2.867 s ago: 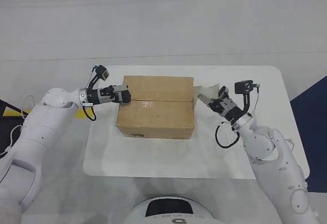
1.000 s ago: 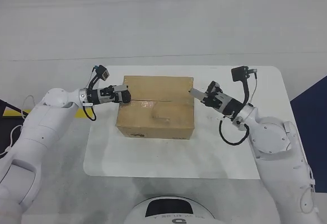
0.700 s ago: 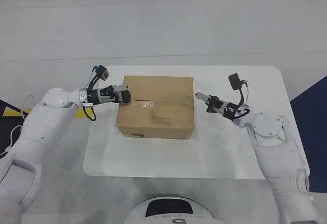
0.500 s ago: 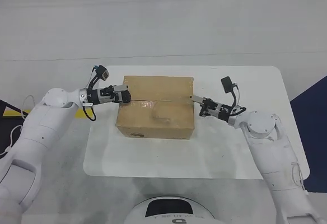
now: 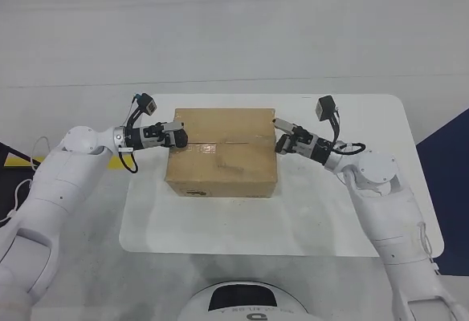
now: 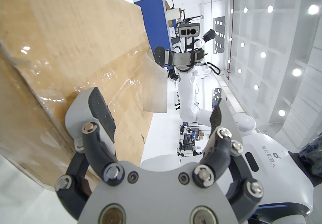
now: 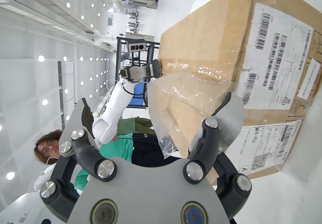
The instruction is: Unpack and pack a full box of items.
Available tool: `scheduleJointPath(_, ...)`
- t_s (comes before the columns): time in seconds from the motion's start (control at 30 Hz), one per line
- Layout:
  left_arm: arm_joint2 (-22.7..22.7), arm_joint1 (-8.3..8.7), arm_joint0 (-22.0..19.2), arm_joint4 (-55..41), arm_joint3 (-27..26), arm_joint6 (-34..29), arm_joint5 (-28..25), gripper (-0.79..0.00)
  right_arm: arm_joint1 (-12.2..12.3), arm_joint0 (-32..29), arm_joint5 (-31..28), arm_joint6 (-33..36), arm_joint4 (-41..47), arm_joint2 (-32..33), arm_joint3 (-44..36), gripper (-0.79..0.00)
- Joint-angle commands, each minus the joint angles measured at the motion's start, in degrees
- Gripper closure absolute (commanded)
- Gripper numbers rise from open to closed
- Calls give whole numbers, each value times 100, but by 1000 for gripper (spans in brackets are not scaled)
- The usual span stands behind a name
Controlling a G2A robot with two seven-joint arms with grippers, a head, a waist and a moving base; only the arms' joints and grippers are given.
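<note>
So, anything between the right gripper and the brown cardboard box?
No separate thing. The right gripper is open at the end of the brown cardboard box; only a loose flap of clear tape, attached at the top seam, hangs between its fingers.
</note>
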Motion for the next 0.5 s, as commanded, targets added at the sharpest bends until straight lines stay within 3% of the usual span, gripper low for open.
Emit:
scheduleJointPath(0.0,0,0,0,0,0,0,0,-785,6,7,31,-17,-22,-10,-12,-785)
scheduleJointPath(0.47,0,0,0,0,0,0,0,-785,-7,190,389,-330,-226,-343,28,-785)
